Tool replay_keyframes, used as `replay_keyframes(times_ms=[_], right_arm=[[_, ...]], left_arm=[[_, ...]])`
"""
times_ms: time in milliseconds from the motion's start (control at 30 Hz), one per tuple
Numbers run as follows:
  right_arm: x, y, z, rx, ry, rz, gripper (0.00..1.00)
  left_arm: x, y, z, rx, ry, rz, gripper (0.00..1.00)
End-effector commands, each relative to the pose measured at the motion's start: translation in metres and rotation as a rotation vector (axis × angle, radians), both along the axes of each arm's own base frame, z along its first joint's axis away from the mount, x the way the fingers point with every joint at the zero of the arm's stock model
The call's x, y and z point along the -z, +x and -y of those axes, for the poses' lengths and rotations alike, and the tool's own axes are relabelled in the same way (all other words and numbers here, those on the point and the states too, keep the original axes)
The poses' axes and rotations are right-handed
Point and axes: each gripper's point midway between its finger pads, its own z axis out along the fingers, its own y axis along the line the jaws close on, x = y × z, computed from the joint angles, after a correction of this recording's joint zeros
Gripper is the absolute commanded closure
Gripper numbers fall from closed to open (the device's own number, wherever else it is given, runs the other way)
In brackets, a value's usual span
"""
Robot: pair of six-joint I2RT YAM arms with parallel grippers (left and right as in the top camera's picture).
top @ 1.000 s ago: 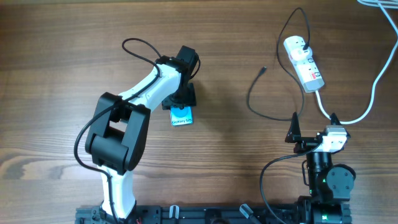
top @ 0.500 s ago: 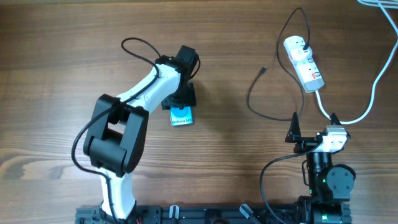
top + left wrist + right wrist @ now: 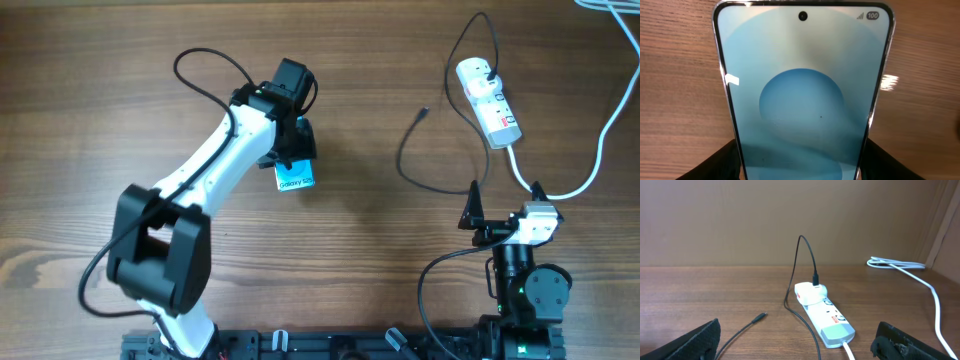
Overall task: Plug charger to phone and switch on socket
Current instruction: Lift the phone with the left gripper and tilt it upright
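My left gripper (image 3: 293, 152) is shut on the phone (image 3: 294, 180), a small smartphone with a teal-blue screen and a white text strip at its near end. In the left wrist view the phone (image 3: 802, 95) fills the frame between my two fingers (image 3: 800, 167). The charger is a thin black cable (image 3: 415, 172) with a loose connector tip (image 3: 424, 113), its white adapter (image 3: 472, 73) plugged into the socket (image 3: 490, 103). My right gripper (image 3: 503, 215) is open and empty, near the table's front. Its view shows the connector tip (image 3: 759, 317), the adapter (image 3: 810, 291) and the socket (image 3: 827, 321).
The socket's thick white cord (image 3: 580, 175) loops from the strip's near end off to the far right. It also shows in the right wrist view (image 3: 920, 280). Bare wood lies between the phone and the cable.
My left arm has swung and the gripper has risen, carrying the phone with it and turning it a little. The right arm has not moved.
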Motion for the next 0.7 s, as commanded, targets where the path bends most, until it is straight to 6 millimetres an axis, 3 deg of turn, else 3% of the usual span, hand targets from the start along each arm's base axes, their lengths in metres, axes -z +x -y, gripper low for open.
replay_keyframes(times_ms=[0, 300, 667], right_arm=[[-0.002, -0.001, -0.001, -0.007, -0.013, 0.011, 0.00], [-0.002, -0.001, -0.001, -0.007, -0.013, 0.011, 0.00], [-0.002, -0.001, -0.001, -0.007, -0.013, 0.011, 0.00]], left_arm=[[-0.034, -0.003, 0.012, -0.041, -0.111, 0.045, 0.48], [-0.072, -0.014, 0.027, -0.059, -0.252, 0.072, 0.46], [-0.089, -0.031, 0.019, -0.129, -0.344, 0.000, 0.51]])
